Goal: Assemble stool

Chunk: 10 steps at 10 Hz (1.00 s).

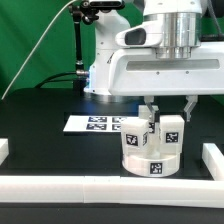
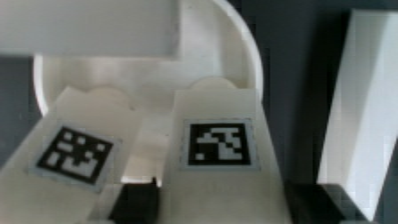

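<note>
The gripper [image 1: 169,108] hangs straight down over the round seat [image 1: 150,157], its two dark fingers [image 1: 187,105] drawn in close on the top of a white leg [image 1: 171,132] that stands upright on the seat. The wrist view looks down between the fingertips [image 2: 137,203] at two tagged leg faces side by side: one leg [image 2: 221,140] sits in line with the gripper and a second leg [image 2: 80,145] is just beside it, with the curved rim of the seat [image 2: 244,50] arcing beyond them. In the exterior view the second leg [image 1: 135,131] stands on the seat toward the exterior view's left of the held one, and the two nearly touch. The seat rests on the black worktop [image 1: 40,135]. Well behind the seat and toward the exterior view's left lies the marker board [image 1: 95,123], flat, with bare worktop between. A long white border bar [image 1: 60,186] runs just in front of the seat, and another bar [image 1: 214,160] stands near it on the exterior view's right. Bare worktop spreads widest from the seat toward the exterior view's left.
</note>
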Each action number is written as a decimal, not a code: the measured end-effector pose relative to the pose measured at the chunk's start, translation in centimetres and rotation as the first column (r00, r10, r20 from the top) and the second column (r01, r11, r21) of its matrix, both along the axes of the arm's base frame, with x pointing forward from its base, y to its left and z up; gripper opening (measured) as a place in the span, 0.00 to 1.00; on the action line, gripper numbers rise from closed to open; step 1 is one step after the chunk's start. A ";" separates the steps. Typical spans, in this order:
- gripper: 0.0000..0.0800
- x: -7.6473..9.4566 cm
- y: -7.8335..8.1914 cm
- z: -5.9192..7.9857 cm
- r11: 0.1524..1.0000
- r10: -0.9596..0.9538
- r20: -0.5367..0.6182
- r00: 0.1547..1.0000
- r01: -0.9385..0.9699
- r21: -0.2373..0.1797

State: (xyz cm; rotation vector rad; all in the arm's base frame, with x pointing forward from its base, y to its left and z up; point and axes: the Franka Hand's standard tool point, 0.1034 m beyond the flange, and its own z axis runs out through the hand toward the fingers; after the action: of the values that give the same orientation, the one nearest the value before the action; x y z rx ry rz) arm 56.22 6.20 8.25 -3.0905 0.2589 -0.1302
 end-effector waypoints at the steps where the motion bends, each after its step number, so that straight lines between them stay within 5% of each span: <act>1: 0.42 0.0 0.0 0.0 0.998 -0.062 -0.002 0.998 0.062 0.007; 7: 0.42 0.0 0.1 0.0 0.912 -0.406 -0.022 0.913 0.407 0.044; 10: 0.42 0.0 0.3 0.0 0.772 -0.628 -0.057 0.776 0.630 0.079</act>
State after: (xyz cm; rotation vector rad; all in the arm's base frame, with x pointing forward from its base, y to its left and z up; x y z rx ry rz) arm 56.23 6.52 8.28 -2.7688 1.2596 -0.0857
